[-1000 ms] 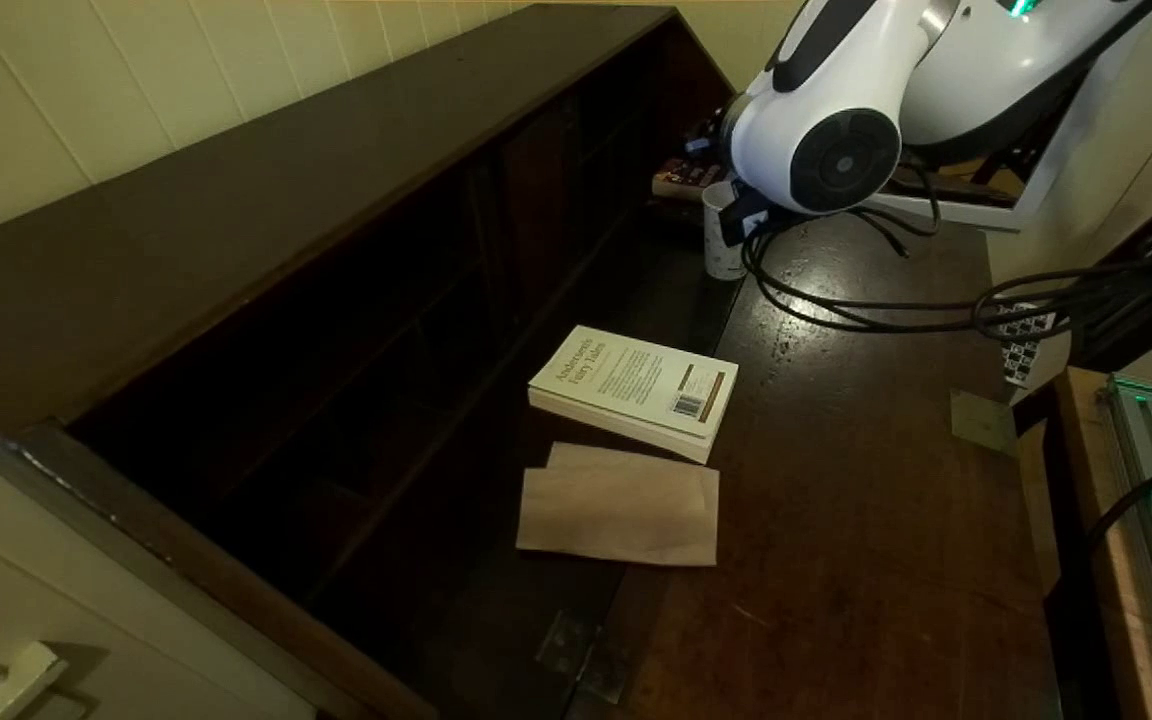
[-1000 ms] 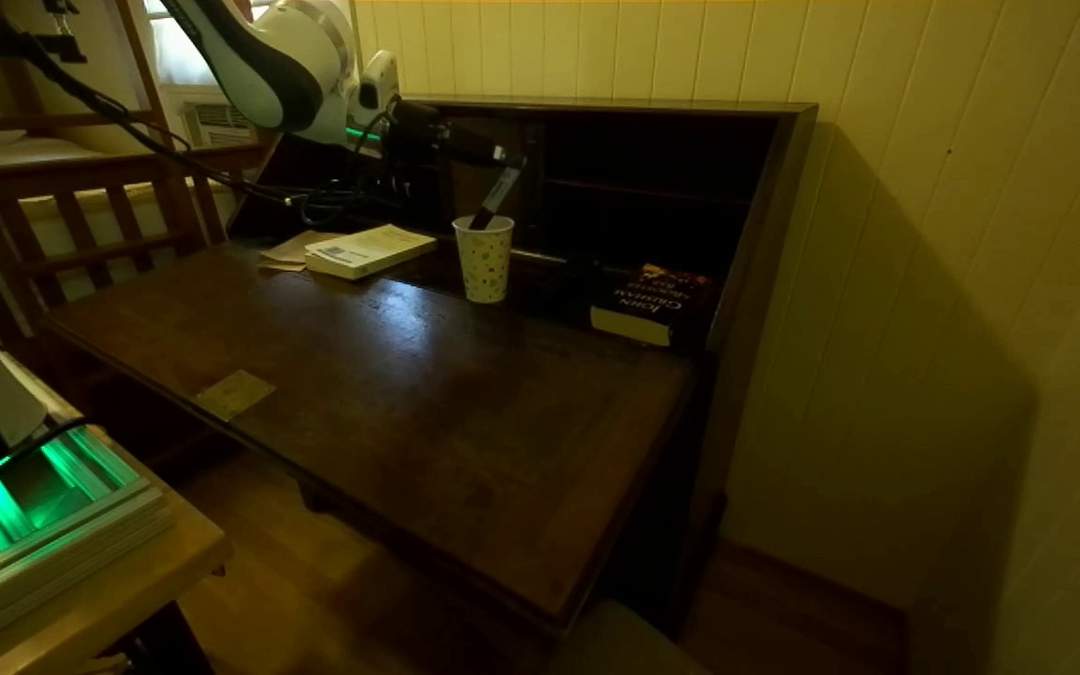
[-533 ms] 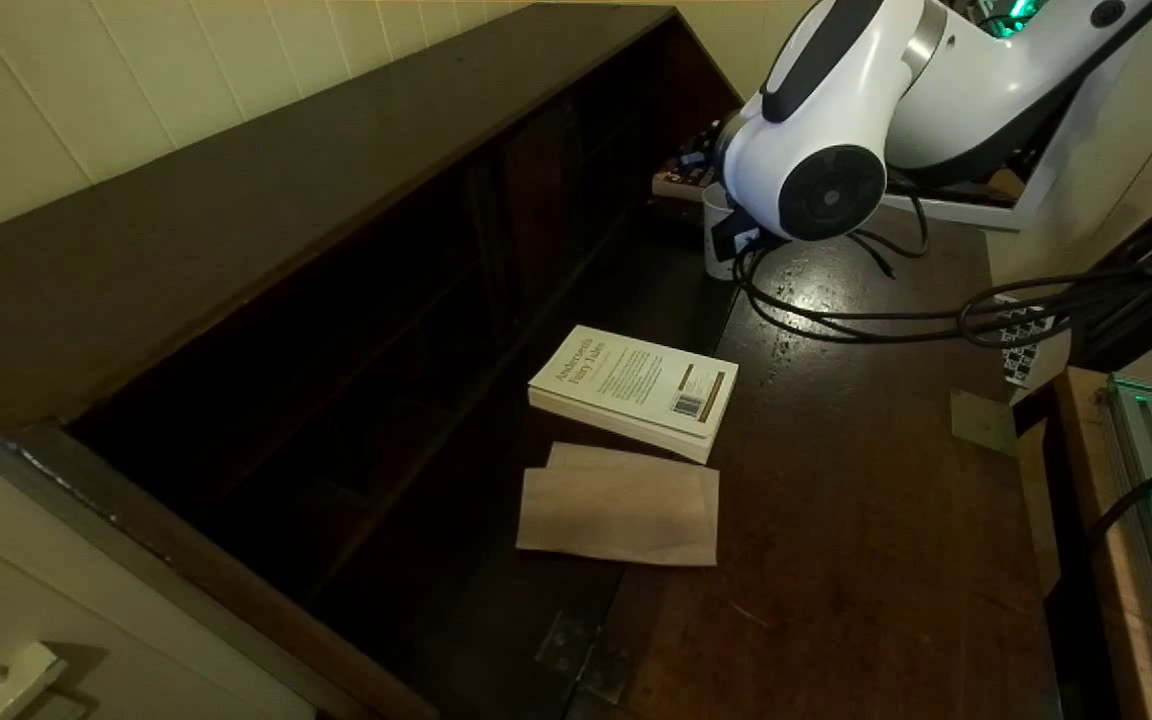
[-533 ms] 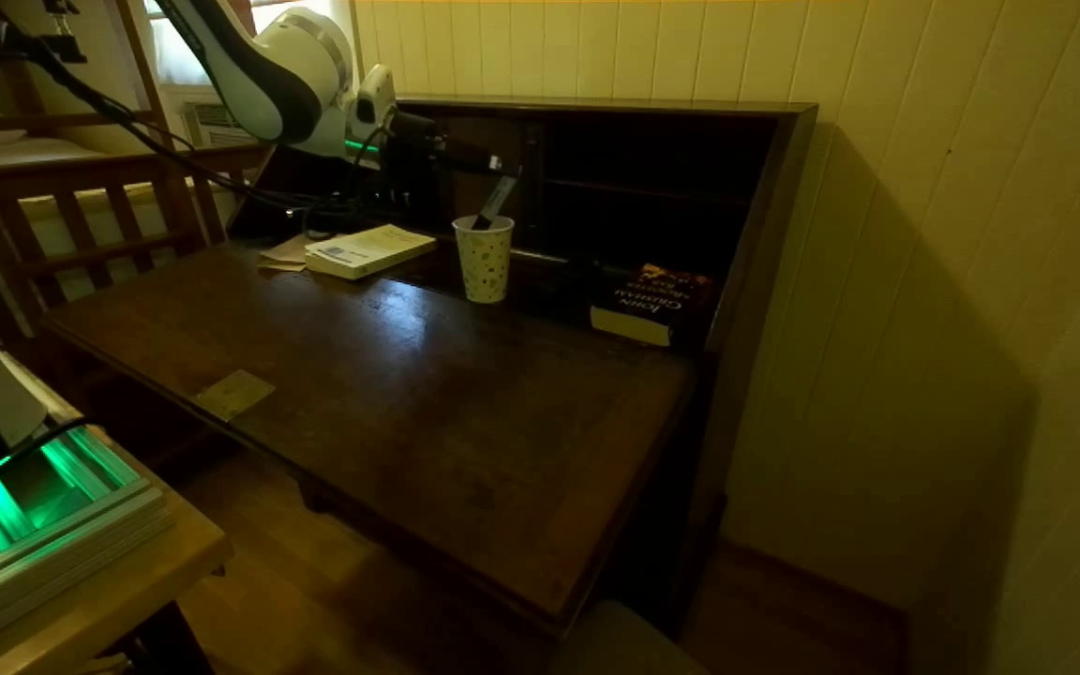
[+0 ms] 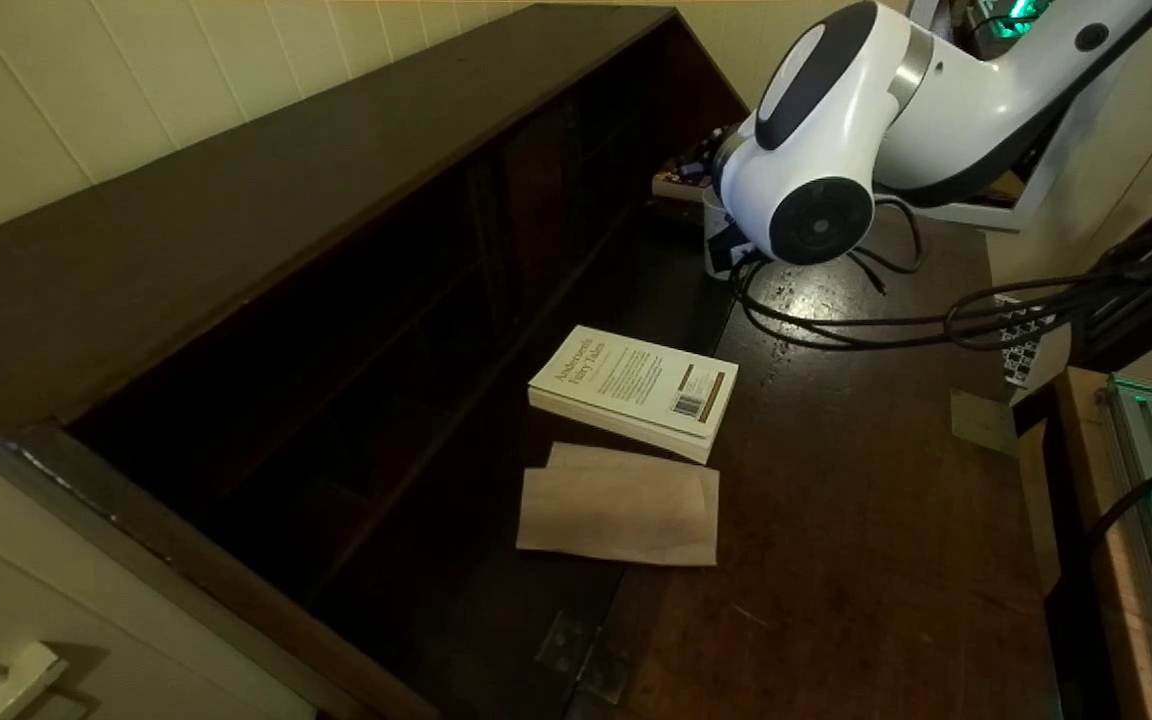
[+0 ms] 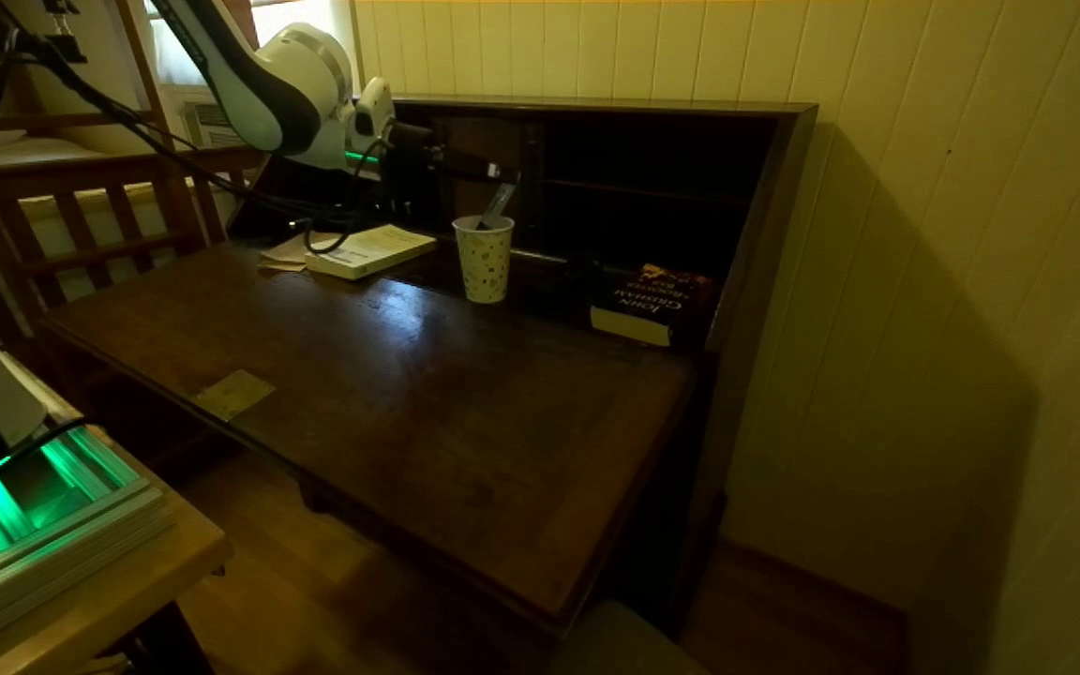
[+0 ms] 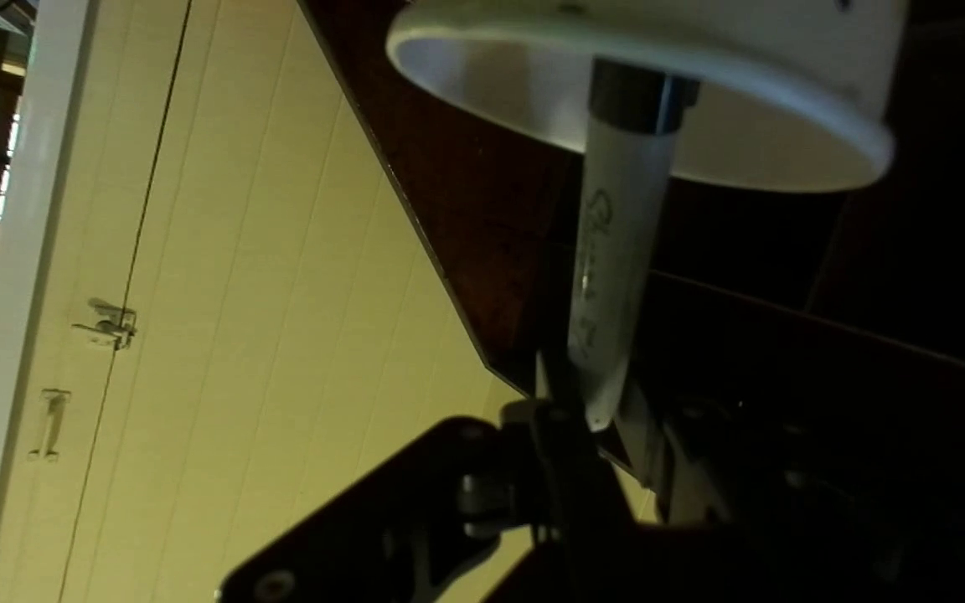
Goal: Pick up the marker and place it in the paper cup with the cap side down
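Observation:
The white paper cup [image 6: 484, 267] with its speckled print stands upright on the desk; in an exterior view the arm partly covers the cup [image 5: 712, 213]. My gripper [image 7: 596, 389] is shut on the tapered plain end of a pale grey marker [image 7: 616, 218], one finger along each side. The marker's black cap [image 7: 637, 96] points into the cup's mouth, its far end hidden behind the rim. Seen from outside, the marker [image 6: 500, 202] leans, upper end to the right, and the gripper [image 6: 504, 175] sits above the rim.
A white book [image 5: 636, 390] and brown paper [image 5: 626, 510] lie on the desk. A dark thick book [image 6: 648, 305] rests right of the cup in an exterior view. Loose black cables [image 5: 856, 335] hang at the arm. The desk's shelf unit [image 6: 652, 155] rises behind.
The arm and gripper have come down, carrying the marker deeper into the cup; less of the marker now shows above the rim. The cup has stayed in place.

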Robot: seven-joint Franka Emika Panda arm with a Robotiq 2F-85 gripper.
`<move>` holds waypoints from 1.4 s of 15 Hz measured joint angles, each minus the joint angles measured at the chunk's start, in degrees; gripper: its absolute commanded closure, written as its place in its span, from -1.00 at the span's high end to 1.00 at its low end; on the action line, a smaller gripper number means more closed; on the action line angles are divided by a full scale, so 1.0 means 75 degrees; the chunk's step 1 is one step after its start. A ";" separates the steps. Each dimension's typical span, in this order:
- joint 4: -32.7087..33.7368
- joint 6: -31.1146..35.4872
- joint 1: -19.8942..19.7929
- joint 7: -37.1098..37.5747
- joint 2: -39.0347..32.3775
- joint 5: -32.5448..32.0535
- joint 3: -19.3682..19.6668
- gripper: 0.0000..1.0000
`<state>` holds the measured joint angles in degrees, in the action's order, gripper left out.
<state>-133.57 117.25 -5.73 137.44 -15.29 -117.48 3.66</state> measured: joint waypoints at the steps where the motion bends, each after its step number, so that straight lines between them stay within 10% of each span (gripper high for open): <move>1: 0.0000 0.0000 0.0000 0.0030 -0.0026 0.0000 -0.0006 -0.91; 21: 0.0185 -0.0495 0.0000 0.0340 -0.0512 0.0000 -0.0100 -0.91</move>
<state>-132.18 113.54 -5.73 139.99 -19.14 -117.48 2.91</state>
